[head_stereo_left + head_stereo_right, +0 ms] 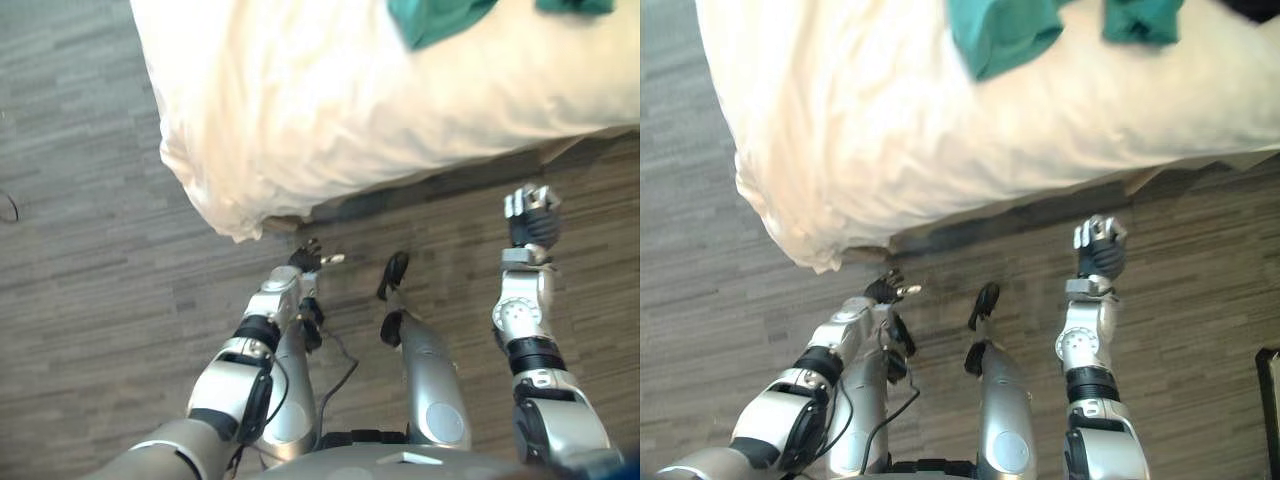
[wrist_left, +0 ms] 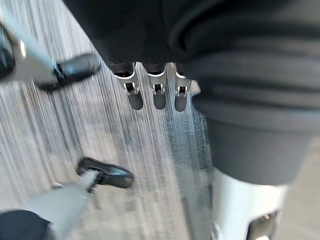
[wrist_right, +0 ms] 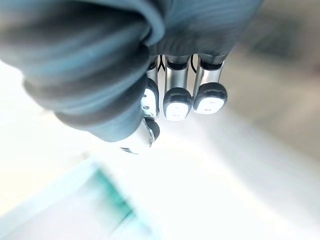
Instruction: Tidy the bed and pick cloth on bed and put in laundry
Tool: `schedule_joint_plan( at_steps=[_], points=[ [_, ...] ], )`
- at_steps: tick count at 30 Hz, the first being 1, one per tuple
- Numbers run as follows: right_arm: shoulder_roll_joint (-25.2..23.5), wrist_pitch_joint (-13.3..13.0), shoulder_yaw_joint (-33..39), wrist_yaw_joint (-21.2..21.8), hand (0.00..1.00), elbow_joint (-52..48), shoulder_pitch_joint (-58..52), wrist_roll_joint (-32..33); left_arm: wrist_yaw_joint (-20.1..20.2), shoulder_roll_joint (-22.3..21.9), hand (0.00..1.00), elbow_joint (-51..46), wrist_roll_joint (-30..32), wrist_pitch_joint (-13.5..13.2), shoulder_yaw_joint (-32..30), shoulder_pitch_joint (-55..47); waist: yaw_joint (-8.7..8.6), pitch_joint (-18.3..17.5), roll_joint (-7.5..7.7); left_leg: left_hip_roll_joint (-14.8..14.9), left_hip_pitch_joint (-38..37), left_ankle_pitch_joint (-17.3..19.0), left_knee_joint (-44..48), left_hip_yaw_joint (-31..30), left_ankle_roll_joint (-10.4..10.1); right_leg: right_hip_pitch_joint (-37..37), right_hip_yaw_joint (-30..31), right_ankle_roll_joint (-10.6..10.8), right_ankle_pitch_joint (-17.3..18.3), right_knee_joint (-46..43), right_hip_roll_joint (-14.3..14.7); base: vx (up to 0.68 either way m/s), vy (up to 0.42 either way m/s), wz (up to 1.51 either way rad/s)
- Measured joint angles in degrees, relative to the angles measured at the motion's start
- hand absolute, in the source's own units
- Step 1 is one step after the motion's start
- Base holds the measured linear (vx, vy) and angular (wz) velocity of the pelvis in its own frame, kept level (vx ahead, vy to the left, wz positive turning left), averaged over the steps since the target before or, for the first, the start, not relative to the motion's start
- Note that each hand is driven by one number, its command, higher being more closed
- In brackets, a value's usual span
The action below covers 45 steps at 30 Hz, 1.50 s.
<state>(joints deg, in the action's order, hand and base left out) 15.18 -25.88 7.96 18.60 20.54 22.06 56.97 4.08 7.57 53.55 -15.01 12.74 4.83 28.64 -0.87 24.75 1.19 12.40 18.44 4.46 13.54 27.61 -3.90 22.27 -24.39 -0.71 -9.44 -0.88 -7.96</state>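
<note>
While the green cloth (image 1: 1005, 35) lies on the bed (image 1: 330, 110), well in from the bed's near edge, both hands hang over the wood-patterned floor (image 1: 80, 200) on the near side of the bed and touch neither. The cloth is a crumpled green piece on the white cover, and a second green fold (image 1: 1140, 20) lies just beside it, farther from the bed's rounded corner. Whether the two are one garment cannot be told.

The bed's white cover is rumpled and droops over that rounded corner towards the floor.

The left hand (image 1: 308, 258) sits low, just below the drooping corner of the bed and apart from the cover. In its wrist view its fingers (image 2: 159, 97) reach out straight and relaxed over the floor, with nothing between them.

The right hand (image 1: 530, 212) is raised near the bed's long near edge, well along from the corner and just short of the cover. In its wrist view its fingers (image 3: 177, 102) are curled in with the dark tips turned back, and they hold nothing. Past them lies the bed's white cover with a blurred green patch.
</note>
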Motion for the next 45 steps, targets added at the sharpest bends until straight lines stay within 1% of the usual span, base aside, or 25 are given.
schedule_joint_plan(
  at_steps=[2, 4, 6, 9, 11, 12, 14, 17, 20, 22, 23, 24, 26, 29, 31, 33, 34, 36, 37, 38, 39, 41, 42, 44, 45],
  points=[
    [1.4, 0.8, -2.5, 2.9, 1.0, -4.1, 0.4, -1.1, 0.6, 0.9, 0.0, 0.0, 0.0, 0.9, 2.3, -2.2, 0.13, -0.9, -0.02, -1.0, -2.0, -0.5, -1.8, -0.3, -0.1, -2.0, 0.0, 0.4, -0.5, 1.4, 0.0, 0.08, 0.092, 0.07],
    [1.6, 2.9, -5.3, 6.3, 1.0, -6.2, 1.7, -1.1, 0.7, 1.1, 0.0, 0.0, 0.0, 1.7, 4.3, -4.5, 0.23, -2.3, -0.1, -2.1, -2.9, -1.2, -3.2, -0.6, 0.2, -3.1, 0.0, 0.6, -1.5, 3.2, -0.2, 0.06, 0.099, 0.1],
    [0.2, 7.6, -11.5, 10.2, 1.0, -6.1, 4.4, -1.0, 0.8, 0.9, 0.0, 0.1, -0.2, 1.7, 6.4, -6.9, 0.56, -2.7, -0.53, -3.2, -4.2, -1.5, -4.0, -1.5, 0.4, -5.3, -0.1, 1.1, -2.5, 5.2, -0.6, 0.06, 0.126, 0.17],
    [-3.3, 12.6, -18.7, 12.4, 1.0, -5.4, 9.4, -0.6, 0.5, 0.2, 0.0, 0.8, -2.1, 1.4, 6.8, -8.1, 1.79, -2.8, -0.91, -4.2, -4.5, -1.8, -4.5, -2.7, 0.9, -6.6, -0.8, 1.3, -3.3, 6.3, -1.2, 0.03, 0.131, 0.22],
    [-6.7, 14.5, -22.3, 12.3, 1.0, -2.3, 14.6, 0.2, 0.1, -0.2, 0.0, 2.5, -4.8, 0.4, 7.6, -8.0, 2.53, -3.0, -1.24, -4.8, -4.4, -2.2, -4.8, -4.1, 1.3, -7.2, -1.8, 1.5, -3.4, 6.3, -1.6, 0.0, 0.111, 0.35],
    [-9.4, 15.2, -23.7, 12.0, 1.0, 0.8, 19.4, 0.3, -0.2, -0.6, 0.0, 4.0, -7.1, -0.1, 7.8, -7.8, 3.79, -3.1, -1.36, -5.5, -4.3, -2.8, -5.5, -4.8, 1.6, -7.3, -2.5, 1.6, -3.5, 6.3, -2.2, -0.02, 0.107, 0.35],
    [-12.6, 15.5, -24.3, 10.2, 1.0, 4.5, 25.4, 0.3, -0.2, -0.7, 0.0, 6.0, -9.1, -1.4, 7.4, -7.4, 4.73, -3.1, -1.59, -6.2, -3.3, -3.3, -5.7, -6.2, 2.1, -7.1, -3.7, 1.8, -3.7, 6.3, -2.8, -0.04, 0.105, 0.4],
    [-15.8, 15.4, -24.2, 7.0, 1.0, 9.7, 32.8, 0.9, 0.4, -0.7, 0.0, 9.3, -9.3, -3.6, 5.8, -6.2, 6.46, -3.0, -1.79, -7.3, -0.8, -4.4, -6.6, -8.0, 2.7, -5.6, -5.5, 2.3, -4.0, 6.3, -3.8, -0.05, 0.084, 0.43],
    [-17.1, 12.9, -23.9, 3.2, 1.0, 13.3, 37.3, 2.0, 0.6, -0.8, 0.0, 11.6, -9.2, -6.9, 5.8, -3.5, 8.35, -2.7, -2.5, -8.1, 5.0, -6.3, -6.4, -9.7, 3.5, -1.3, -7.4, 2.7, -4.9, 6.3, -4.6, -0.06, 0.05, 0.47],
    [-17.3, 11.1, -23.5, 0.1, 1.0, 16.4, 38.0, 1.9, 0.5, -1.8, 0.0, 12.5, -9.0, -9.1, 5.1, -1.6, 9.86, -2.0, -3.78, -8.4, 9.3, -7.2, -6.0, -11.0, 4.0, 2.3, -8.1, 2.5, -5.2, 5.4, -5.2, -0.07, 0.063, 0.38],
    [-17.3, 10.5, -23.1, -0.6, 1.0, 17.1, 38.0, 1.9, 0.5, -2.2, 0.0, 12.6, -9.0, -9.6, 4.2, -1.2, 10.09, -1.8, -4.14, -8.4, 10.3, -7.4, -5.7, -11.2, 4.1, 3.3, -8.1, 2.5, -5.2, 4.8, -5.3, -0.07, 0.083, 0.23],
    [-17.3, 9.2, -21.9, -2.3, 1.0, 17.6, 37.9, 1.9, 0.3, -3.3, 0.0, 12.5, -9.0, -10.5, 2.8, -0.4, 10.77, -1.3, -5.14, -8.4, 12.5, -7.5, -4.9, -11.6, 4.2, 5.3, -8.1, 2.3, -5.0, 3.7, -5.7, -0.06, 0.067, 0.17],
    [-17.4, 6.2, -20.1, -4.7, 1.0, 17.5, 38.4, 1.9, -0.8, -5.7, 0.0, 12.2, -9.0, -11.8, -0.7, 0.8, 11.22, -0.7, -6.23, -8.4, 15.8, -7.9, -4.2, -11.6, 4.6, 9.1, -8.0, 1.5, -4.4, 1.6, -6.3, -0.05, 0.053, 0.09],
    [-17.4, 2.6, -17.9, -7.8, 1.0, 16.4, 38.6, 2.0, -2.6, -8.6, 0.0, 9.3, -9.1, -12.0, -4.4, 1.6, 11.04, -0.1, -6.72, -7.8, 19.1, -8.1, -3.3, -10.9, 4.6, 13.5, -7.9, 0.4, -3.1, -1.7, -7.0, -0.03, 0.031, -0.04],
    [-17.6, 0.6, -17.9, -8.0, 1.0, 14.1, 38.7, 2.2, -3.4, -9.9, 0.0, 7.4, -9.2, -12.2, -6.0, 2.7, 10.55, 0.6, -7.1, -7.3, 20.1, -8.3, -3.1, -10.6, 4.3, 15.6, -7.7, -0.4, -2.0, -4.0, -7.4, -0.02, 0.021, -0.13],
    [-18.6, -2.3, -17.6, -7.4, 1.0, 12.6, 39.1, 3.7, -4.5, -11.6, 0.0, 5.6, -9.2, -12.5, -7.9, 4.4, 9.85, 1.4, -6.79, -6.2, 20.9, -8.3, -2.9, -9.2, 3.7, 18.2, -6.6, -1.2, -0.6, -6.3, -7.2, -0.01, -0.003, -0.26],
    [-18.7, -3.0, -17.6, -6.8, 1.0, 12.4, 39.1, 4.8, -4.7, -11.9, 0.0, 5.2, -9.2, -12.6, -8.1, 4.6, 9.47, 1.6, -6.79, -5.9, 21.0, -8.3, -2.8, -8.8, 3.6, 18.8, -6.4, -1.3, -0.2, -6.7, -7.1, 0.0, -0.019, -0.37],
    [-19.1, -5.0, -17.5, -1.7, 1.0, 10.2, 38.7, 11.4, -5.5, -13.0, 0.0, 4.3, -9.2, -12.8, -9.9, 5.6, 7.24, 2.3, -6.4, -4.7, 21.7, -7.8, -1.7, -7.1, 2.9, 20.6, -4.8, -1.6, 0.4, -7.5, -6.3, 0.01, -0.027, -0.36],
    [-19.0, -5.5, -16.9, -0.1, 1.0, 9.3, 38.5, 14.1, -6.1, -13.1, 0.0, 4.3, -9.2, -12.8, -10.0, 6.0, 6.75, 2.4, -6.18, -4.4, 22.1, -7.6, -1.2, -6.6, 2.9, 21.1, -4.4, -1.7, 0.4, -7.5, -6.1, 0.01, -0.027, -0.35],
    [-19.0, -6.2, -15.0, 2.0, 1.0, 7.6, 37.8, 16.9, -6.8, -13.2, 0.0, 3.9, -9.3, -12.8, -10.0, 6.6, 6.04, 2.9, -5.73, -3.8, 22.2, -7.2, -0.5, -5.8, 2.7, 21.5, -3.8, -1.6, 0.4, -7.4, -5.7, 0.02, -0.031, -0.42],
    [-18.3, -6.7, -11.2, 5.2, 1.0, 5.0, 37.0, 21.9, -7.5, -13.3, 0.0, 3.7, -9.9, -12.8, -10.4, 7.8, 4.59, 4.0, -5.27, -2.8, 22.3, -6.4, 0.9, -4.9, 2.6, 21.5, -3.1, -1.6, 0.3, -7.1, -4.9, 0.01, -0.027, -0.46],
    [-16.7, -6.9, -7.3, 7.4, 1.0, 2.7, 35.4, 25.3, -8.5, -13.3, 0.0, 3.6, -11.4, -12.4, -11.6, 8.9, 3.28, 4.4, -4.5, -1.8, 22.6, -5.5, 2.1, -4.0, 2.3, 21.7, -2.6, -1.5, 0.3, -6.7, -4.2, 0.01, -0.022, -0.38],
    [-15.3, -6.9, -3.3, 8.2, 1.0, 1.6, 33.8, 26.9, -9.3, -13.3, 0.0, 3.5, -11.6, -11.7, -13.3, 10.2, 2.3, 4.7, -3.9, -1.1, 22.6, -4.8, 3.1, -3.0, 2.2, 21.7, -2.1, -1.2, 0.1, -6.0, -3.7, 0.02, -0.016, -0.32],
    [-13.5, -6.7, 0.8, 7.9, 1.0, 2.0, 32.3, 27.5, -9.4, -13.1, 0.0, 3.5, -12.9, -10.7, -15.7, 11.3, 1.26, 4.8, -3.67, -0.3, 22.8, -3.8, 4.4, -2.3, 2.1, 21.7, -1.4, -0.9, -0.1, -5.2, -3.0, 0.03, -0.011, -0.41],
    [-12.3, -6.3, 4.8, 5.3, 1.0, 4.5, 30.9, 29.4, -9.4, -13.1, 0.0, 3.5, -13.1, -9.9, -17.0, 12.1, 1.03, 5.0, -3.46, 0.6, 22.8, -2.7, 5.8, -1.3, 2.1, 21.7, -0.9, -0.5, -0.5, -4.8, -2.5, 0.04, -0.006, -0.57]
  ],
)
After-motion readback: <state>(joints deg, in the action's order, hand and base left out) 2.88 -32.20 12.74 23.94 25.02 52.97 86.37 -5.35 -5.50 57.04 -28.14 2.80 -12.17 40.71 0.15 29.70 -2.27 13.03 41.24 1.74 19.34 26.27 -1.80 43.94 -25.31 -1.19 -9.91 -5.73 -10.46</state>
